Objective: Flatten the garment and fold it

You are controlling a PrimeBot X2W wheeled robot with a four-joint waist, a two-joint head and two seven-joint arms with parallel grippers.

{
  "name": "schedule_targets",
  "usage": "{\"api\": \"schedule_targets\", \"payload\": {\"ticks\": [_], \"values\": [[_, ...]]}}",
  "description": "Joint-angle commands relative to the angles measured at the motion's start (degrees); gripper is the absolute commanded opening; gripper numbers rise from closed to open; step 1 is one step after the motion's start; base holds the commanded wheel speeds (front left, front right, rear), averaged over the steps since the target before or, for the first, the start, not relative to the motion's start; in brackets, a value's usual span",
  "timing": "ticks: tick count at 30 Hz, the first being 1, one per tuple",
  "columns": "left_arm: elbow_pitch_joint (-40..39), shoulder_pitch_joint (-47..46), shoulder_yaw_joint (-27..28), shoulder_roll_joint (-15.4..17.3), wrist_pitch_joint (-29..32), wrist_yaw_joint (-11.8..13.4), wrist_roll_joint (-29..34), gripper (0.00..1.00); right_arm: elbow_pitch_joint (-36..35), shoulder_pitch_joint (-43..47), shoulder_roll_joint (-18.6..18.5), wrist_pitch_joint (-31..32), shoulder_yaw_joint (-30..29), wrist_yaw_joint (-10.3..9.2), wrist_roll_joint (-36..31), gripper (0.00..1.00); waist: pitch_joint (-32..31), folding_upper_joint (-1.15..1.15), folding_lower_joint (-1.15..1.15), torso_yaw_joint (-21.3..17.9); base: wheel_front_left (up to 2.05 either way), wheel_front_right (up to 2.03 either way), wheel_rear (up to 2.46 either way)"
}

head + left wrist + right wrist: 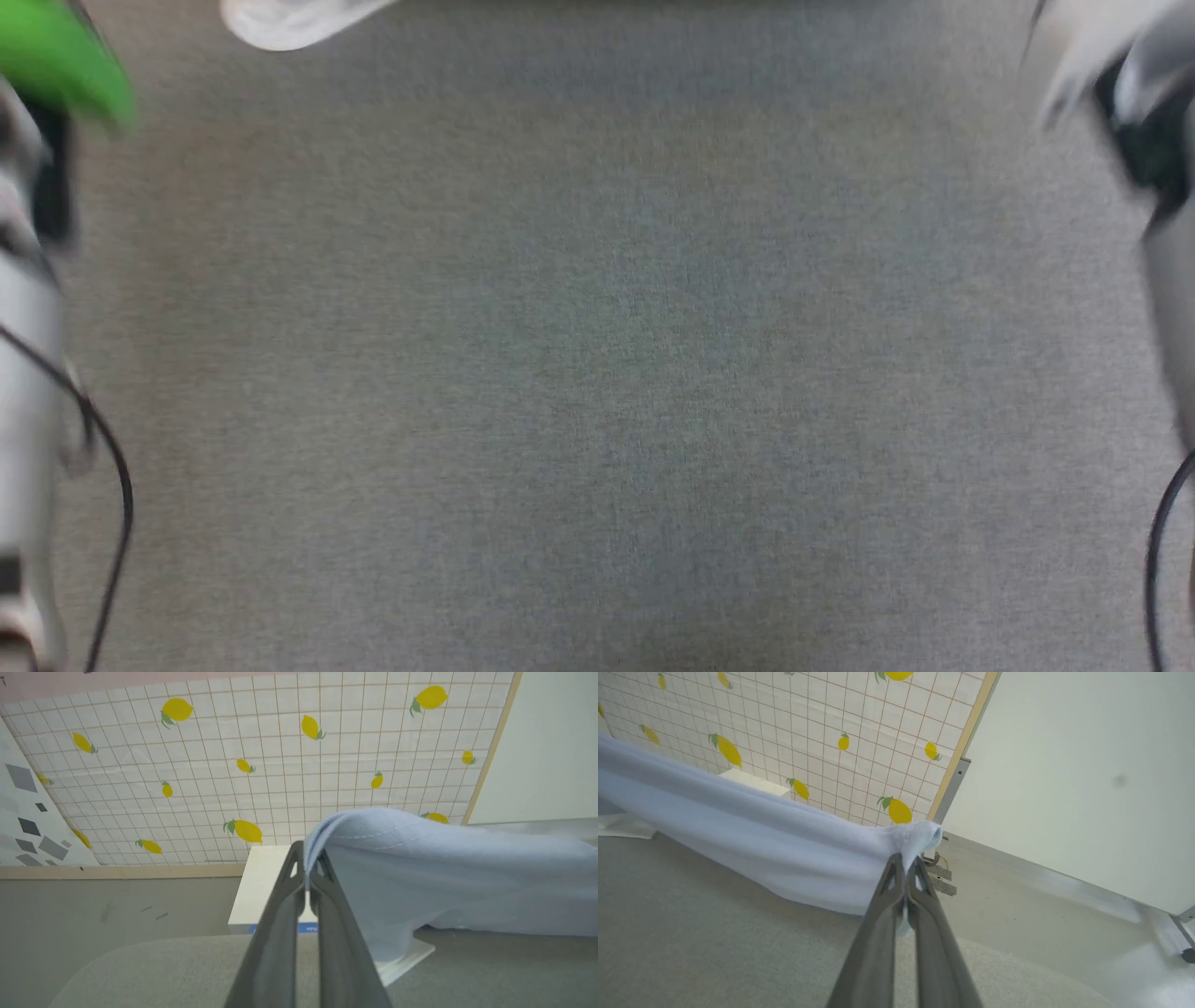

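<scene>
The light blue garment [448, 877] hangs stretched above the grey table, held at two ends. In the left wrist view my left gripper [307, 868] is shut on a folded edge of the shirt, which drapes away to the right. In the right wrist view my right gripper [906, 861] is shut on a bunched corner of the garment [752, 835], whose cloth runs off to the left above the table. The blurred head view holds my pale left forearm [28, 373] and right forearm [1158, 168] at its side edges; the logo and placket are hidden.
A white box [261, 886] stands behind the grey cloth-covered table [597, 373] beyond the left gripper. A lemon-patterned grid wall [280, 765] rises behind it. A pale blurred shape [289, 19] lies at the head view's top edge, and a green blur [56, 56] at top left.
</scene>
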Motion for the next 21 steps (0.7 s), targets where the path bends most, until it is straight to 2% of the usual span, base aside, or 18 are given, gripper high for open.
{"api": "schedule_targets", "payload": {"ticks": [1,6,10,15,21], "values": [[-0.1,4.7,-0.4,0.9,2.2,-0.5,-1.1,0.0,-0.4,3.7,-0.5,-0.3,0.3,-0.12,1.9,0.0,-4.5,0.0,0.0,1.5,0.0,0.0,0.0],[-4.4,21.8,-2.4,1.4,13.2,-2.0,-6.2,0.0,-3.0,16.1,-1.5,0.0,0.1,-0.12,6.3,0.0,-8.7,0.0,0.0,2.3,0.0,0.0,0.0],[-11.7,35.2,-3.3,1.6,21.9,-1.7,-11.5,0.0,-5.7,24.9,-1.6,0.0,-1.4,-0.12,7.6,0.0,-11.3,0.0,0.0,2.8,0.0,0.0,0.0],[-22.0,48.8,-4.5,2.2,29.2,0.6,-15.8,0.0,-8.0,33.8,-0.9,-1.0,-4.7,-0.12,6.6,0.0,-13.9,0.0,0.0,3.3,0.0,0.0,0.0],[-31.0,59.8,-4.6,2.0,33.0,4.9,-19.0,0.0,-10.4,43.2,1.2,-0.4,-8.6,-0.12,4.5,0.0,-15.8,0.0,0.0,3.8,0.0,0.0,0.0]]}}
